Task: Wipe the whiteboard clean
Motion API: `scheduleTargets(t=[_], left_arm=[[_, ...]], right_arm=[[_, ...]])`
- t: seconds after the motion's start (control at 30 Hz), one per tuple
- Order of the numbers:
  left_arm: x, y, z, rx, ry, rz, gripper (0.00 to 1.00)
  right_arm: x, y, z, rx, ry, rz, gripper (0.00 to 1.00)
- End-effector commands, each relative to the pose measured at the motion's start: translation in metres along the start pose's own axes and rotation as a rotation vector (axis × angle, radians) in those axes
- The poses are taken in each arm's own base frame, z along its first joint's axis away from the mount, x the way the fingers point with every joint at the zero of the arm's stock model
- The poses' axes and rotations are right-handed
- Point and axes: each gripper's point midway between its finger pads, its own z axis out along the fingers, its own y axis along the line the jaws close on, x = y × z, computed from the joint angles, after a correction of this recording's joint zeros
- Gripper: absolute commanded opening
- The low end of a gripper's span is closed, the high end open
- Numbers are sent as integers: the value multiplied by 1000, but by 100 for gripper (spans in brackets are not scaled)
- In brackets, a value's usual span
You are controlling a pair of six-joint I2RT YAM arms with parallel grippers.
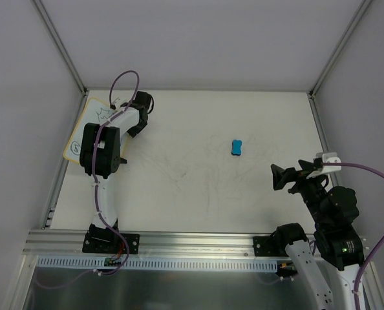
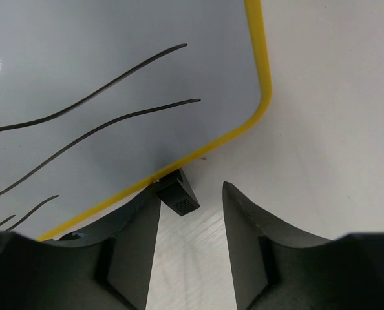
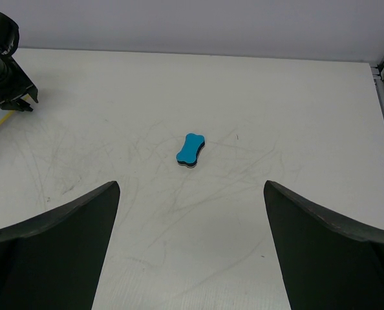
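Observation:
The whiteboard (image 1: 90, 120) lies flat at the table's far left, yellow-rimmed, with black scribbles, partly hidden under my left arm. In the left wrist view the whiteboard (image 2: 114, 64) shows curved black lines, a rounded corner and one black tab (image 2: 178, 195) on its edge. My left gripper (image 1: 138, 126) is open and empty, low beside that edge; the tab sits by the left finger (image 2: 130, 252) of the left gripper (image 2: 191, 216). A blue eraser (image 1: 236, 147) lies mid-table. My right gripper (image 1: 282, 177) is open and empty, well short of the eraser (image 3: 190, 150).
The white table top (image 1: 198, 194) carries faint grey scuff marks. An aluminium rail (image 1: 192, 242) runs along the near edge. Grey enclosure walls and corner posts (image 1: 63, 48) close in the left, back and right sides.

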Motion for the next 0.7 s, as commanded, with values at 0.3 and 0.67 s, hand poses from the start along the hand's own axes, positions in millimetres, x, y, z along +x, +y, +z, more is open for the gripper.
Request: scheduleTargets(t=[0.3, 0.67], left_arm=[[-10, -7, -1, 28, 13, 7, 15], [28, -58, -26, 218, 141, 190, 0]], right_arm=[[-14, 2, 0, -14, -66, -26, 99], [-17, -6, -3, 34, -86, -30, 99]])
